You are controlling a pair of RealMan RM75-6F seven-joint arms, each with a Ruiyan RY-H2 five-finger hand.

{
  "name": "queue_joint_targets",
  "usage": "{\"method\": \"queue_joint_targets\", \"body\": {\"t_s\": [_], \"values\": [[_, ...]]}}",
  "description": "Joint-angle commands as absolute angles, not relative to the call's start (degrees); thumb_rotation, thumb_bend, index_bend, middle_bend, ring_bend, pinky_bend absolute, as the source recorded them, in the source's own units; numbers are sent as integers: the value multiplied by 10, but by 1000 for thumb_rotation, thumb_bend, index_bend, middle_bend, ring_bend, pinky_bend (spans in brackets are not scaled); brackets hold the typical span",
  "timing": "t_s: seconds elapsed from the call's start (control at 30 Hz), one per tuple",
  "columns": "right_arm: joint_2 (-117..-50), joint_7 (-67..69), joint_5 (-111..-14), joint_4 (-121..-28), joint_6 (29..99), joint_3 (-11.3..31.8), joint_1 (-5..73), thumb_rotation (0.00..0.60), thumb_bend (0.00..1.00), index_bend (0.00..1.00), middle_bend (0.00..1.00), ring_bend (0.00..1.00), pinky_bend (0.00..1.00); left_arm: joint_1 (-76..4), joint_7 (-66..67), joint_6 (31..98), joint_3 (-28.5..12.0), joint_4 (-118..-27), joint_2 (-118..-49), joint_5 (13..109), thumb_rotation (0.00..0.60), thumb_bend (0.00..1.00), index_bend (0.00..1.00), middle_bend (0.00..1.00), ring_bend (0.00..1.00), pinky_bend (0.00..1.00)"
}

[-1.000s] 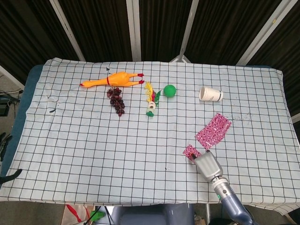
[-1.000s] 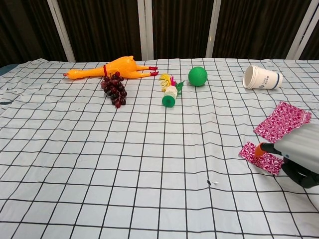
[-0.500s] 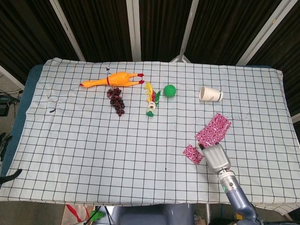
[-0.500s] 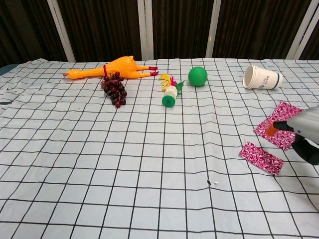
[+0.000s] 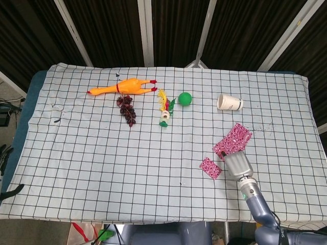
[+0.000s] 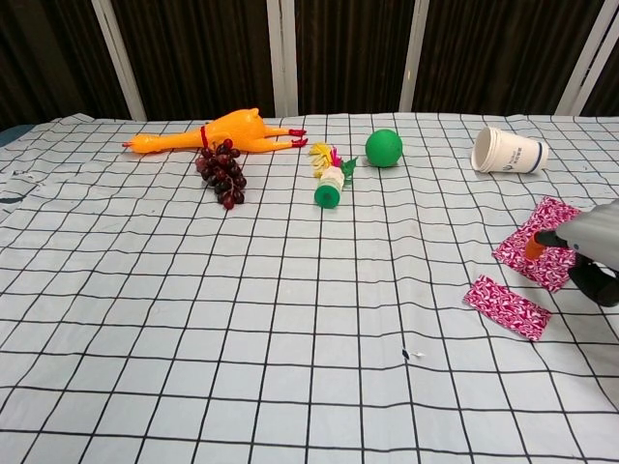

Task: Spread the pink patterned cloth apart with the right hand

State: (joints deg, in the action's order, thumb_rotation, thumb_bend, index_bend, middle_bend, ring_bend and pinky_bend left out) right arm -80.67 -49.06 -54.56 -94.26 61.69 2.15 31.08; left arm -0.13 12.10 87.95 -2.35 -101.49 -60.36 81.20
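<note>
The pink patterned cloth shows as two patches near the right side of the table. The larger patch [image 5: 233,138] [image 6: 545,224] lies slanted, and a smaller strip [image 5: 210,167] [image 6: 506,306] lies flat in front of it to the left. My right hand [image 5: 237,164] [image 6: 592,253] hovers low at the larger patch's near end. In the chest view, its orange fingertip [image 6: 533,248] rests on that patch's near edge. The rest of its fingers are tucked under the grey back of the hand, so their pose is unclear. The left hand just shows at the left edge of the head view.
A white paper cup [image 5: 229,102] lies on its side behind the cloth. Farther left are a green ball [image 5: 185,98], a small bottle with feathers [image 5: 164,120], dark grapes [image 5: 127,108] and a rubber chicken [image 5: 122,87]. The checked tablecloth [image 5: 102,163] covers the table.
My right hand has moved from the small strip back and to the right, onto the near end of the larger patch. The small strip stays flat where it lay.
</note>
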Motion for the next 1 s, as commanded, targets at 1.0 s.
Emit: {"method": "queue_joint_targets", "body": {"t_s": [1.0], "values": [[-843, -505, -497, -906, 603, 20, 355, 600, 727, 243, 810, 761, 447, -5, 136, 875, -25, -1015, -609, 804, 600, 205, 119, 19, 28, 63]]}}
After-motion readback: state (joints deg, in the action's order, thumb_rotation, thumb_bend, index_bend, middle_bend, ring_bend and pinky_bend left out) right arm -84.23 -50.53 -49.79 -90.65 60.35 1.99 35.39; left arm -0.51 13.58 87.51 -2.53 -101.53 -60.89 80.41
